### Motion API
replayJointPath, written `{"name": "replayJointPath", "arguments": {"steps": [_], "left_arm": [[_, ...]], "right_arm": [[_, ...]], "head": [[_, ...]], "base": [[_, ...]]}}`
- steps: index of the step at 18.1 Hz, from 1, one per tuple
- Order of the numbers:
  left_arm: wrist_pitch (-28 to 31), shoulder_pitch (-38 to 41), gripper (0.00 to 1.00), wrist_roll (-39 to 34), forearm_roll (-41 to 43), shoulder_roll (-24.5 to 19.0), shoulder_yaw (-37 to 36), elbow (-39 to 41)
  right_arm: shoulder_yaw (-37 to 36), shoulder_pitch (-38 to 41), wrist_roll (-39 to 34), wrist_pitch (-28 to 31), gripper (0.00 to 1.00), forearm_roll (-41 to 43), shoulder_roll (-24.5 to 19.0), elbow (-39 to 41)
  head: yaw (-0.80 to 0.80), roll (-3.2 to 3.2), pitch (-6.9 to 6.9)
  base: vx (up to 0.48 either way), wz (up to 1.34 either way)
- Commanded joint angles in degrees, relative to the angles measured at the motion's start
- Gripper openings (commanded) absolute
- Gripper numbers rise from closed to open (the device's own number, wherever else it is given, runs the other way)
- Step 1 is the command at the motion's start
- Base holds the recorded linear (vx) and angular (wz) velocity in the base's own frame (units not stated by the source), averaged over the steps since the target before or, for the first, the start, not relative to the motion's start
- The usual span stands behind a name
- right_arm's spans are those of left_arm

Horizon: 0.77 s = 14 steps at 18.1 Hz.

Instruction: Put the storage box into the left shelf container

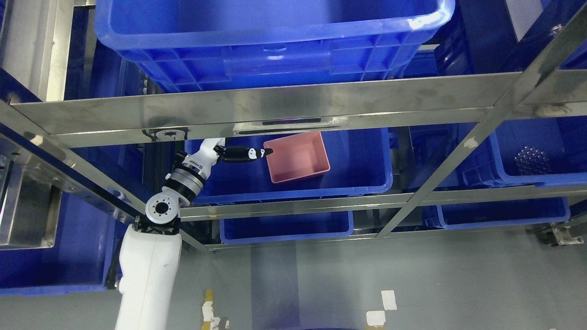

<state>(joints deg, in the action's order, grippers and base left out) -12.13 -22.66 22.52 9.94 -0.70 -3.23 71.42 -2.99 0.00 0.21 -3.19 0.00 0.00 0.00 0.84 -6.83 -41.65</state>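
Fingers [257, 153] of the left hand [240, 154] are seen extended, touching the left rim of the pink storage box [300, 158], which is tilted inside the blue shelf container [362, 183]; grasp cannot be told.

We see a shiny metal shelf [293, 98] with many levels. Big blue plastic bins sit on it: one up top [275, 46], some in the middle [357, 183], some lower down [284, 229]. The shelf stands on a grey floor [412, 284].
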Motion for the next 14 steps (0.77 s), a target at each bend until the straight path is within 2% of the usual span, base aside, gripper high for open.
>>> {"name": "replayJointPath", "arguments": {"steps": [1,3,5,10,14], "left_arm": [[-3.85,9.97,1.00,-14.65,-6.15,-0.30,-2.38,11.69],[-8.59,14.46,1.00,-22.83,-6.42,-0.30,-4.76,16.97],[-9.58,18.41,1.00,-27.95,-7.38,-0.30,-5.90,22.15],[-12.39,29.14,1.00,-27.97,-9.23,-0.30,-6.70,24.82],[-11.78,31.00,1.00,-27.79,-10.38,-0.36,-5.38,24.82]], "right_arm": [[0.00,-0.26,-0.04,0.37,1.00,1.23,1.00,1.00],[0.00,-0.26,-0.04,0.37,1.00,1.23,1.00,1.00],[0.00,-0.26,-0.04,0.37,1.00,1.23,1.00,1.00],[0.00,-0.26,-0.13,0.37,1.00,1.23,1.00,1.00],[0.00,-0.26,-0.13,0.37,1.00,1.23,1.00,1.00]], "head": [[0.00,0.00,0.00],[0.00,0.00,0.00],[0.00,0.00,0.00],[0.00,0.00,0.00],[0.00,0.00,0.00]], "base": [[0.000,0.00],[0.000,0.00],[0.000,0.00],[0.000,0.00],[0.000,0.00]]}}
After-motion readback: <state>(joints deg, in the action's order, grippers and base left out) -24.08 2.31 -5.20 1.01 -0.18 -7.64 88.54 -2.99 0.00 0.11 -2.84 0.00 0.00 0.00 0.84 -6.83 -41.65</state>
